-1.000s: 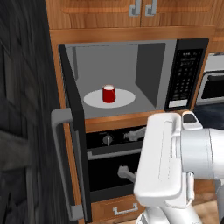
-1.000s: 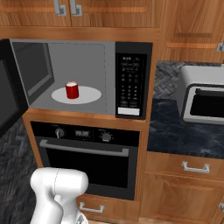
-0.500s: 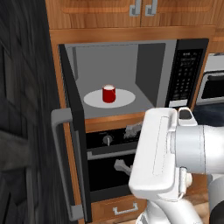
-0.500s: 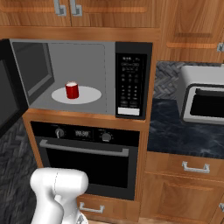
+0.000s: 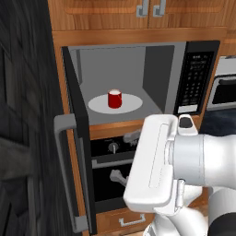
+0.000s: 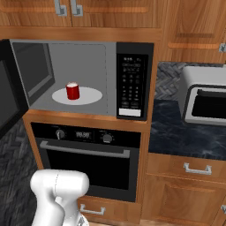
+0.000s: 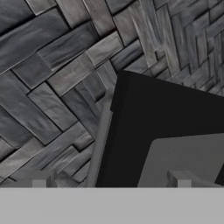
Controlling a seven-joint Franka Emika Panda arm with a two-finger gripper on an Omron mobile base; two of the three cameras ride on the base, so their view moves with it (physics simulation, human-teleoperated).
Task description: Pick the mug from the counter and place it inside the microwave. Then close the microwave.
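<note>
Arm [image 5: 159,170] further left now, mug [image 5: 115,98] inside microwave [image 6: 132,79], hand grip unclear

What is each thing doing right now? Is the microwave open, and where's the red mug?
mug: upright on the white turntable, inside the microwave.
microwave: open, holding the mug.
microwave door: swung wide open to the left.
oven below: door shut.
toaster oven: on the counter, door shut.
upper cabinets: shut.
</note>
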